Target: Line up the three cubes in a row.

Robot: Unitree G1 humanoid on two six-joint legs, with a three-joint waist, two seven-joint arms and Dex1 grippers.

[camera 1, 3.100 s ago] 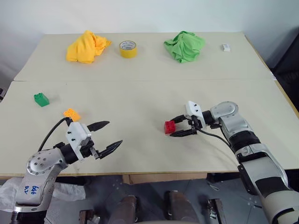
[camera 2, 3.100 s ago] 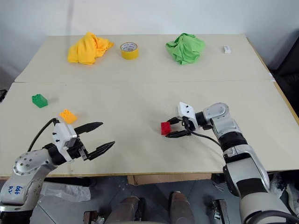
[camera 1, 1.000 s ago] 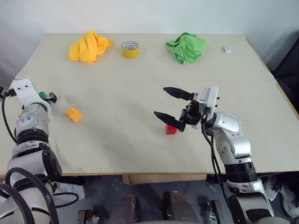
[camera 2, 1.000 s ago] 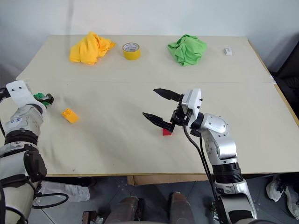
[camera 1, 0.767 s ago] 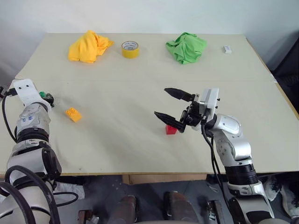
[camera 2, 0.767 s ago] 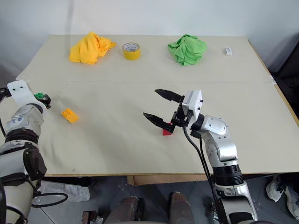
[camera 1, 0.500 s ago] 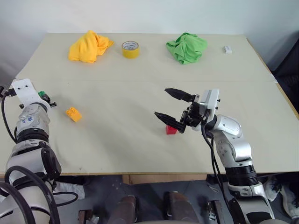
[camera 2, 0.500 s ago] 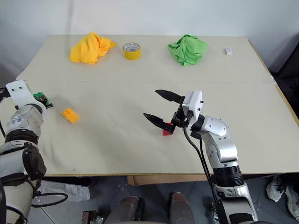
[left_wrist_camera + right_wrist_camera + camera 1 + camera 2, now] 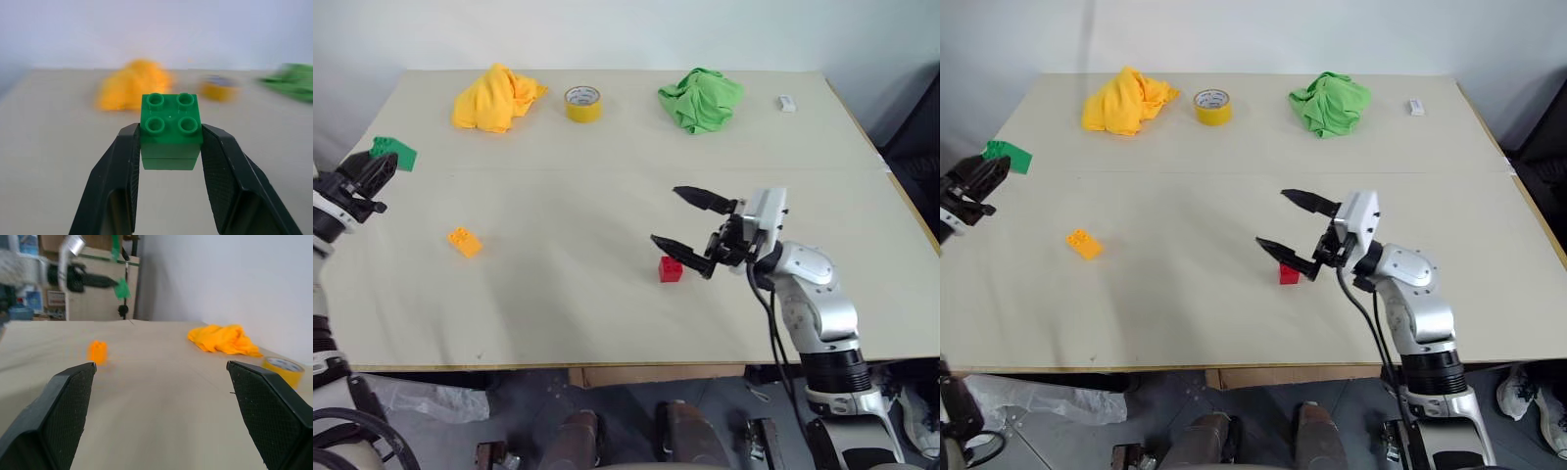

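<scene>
At the far left edge of the table (image 9: 607,323), the left gripper (image 9: 382,166) is raised above the surface with its two black fingers (image 9: 120,176) clamped on the sides of the green cube (image 9: 171,131), which sits studs-up between them and clear of the tabletop. Below and to the right of it, the orange-yellow cube (image 9: 464,241) lies alone on the bare table, well apart from everything else. At the back of the table, the yellow cloth (image 9: 494,98) is bunched up, with the yellow tape roll (image 9: 581,102) just beside it to the right. Near the middle front of the table, the red cube (image 9: 671,269) rests on the surface, free of any grip. The right gripper (image 9: 690,227) hovers beside and above it, its fingers spread wide with nothing between them; the lower fingertip is well above the red cube, not touching it. Behind, the green cloth (image 9: 701,96) is crumpled at the back of the table, and a tiny white block (image 9: 786,101) lies near the far right corner.
</scene>
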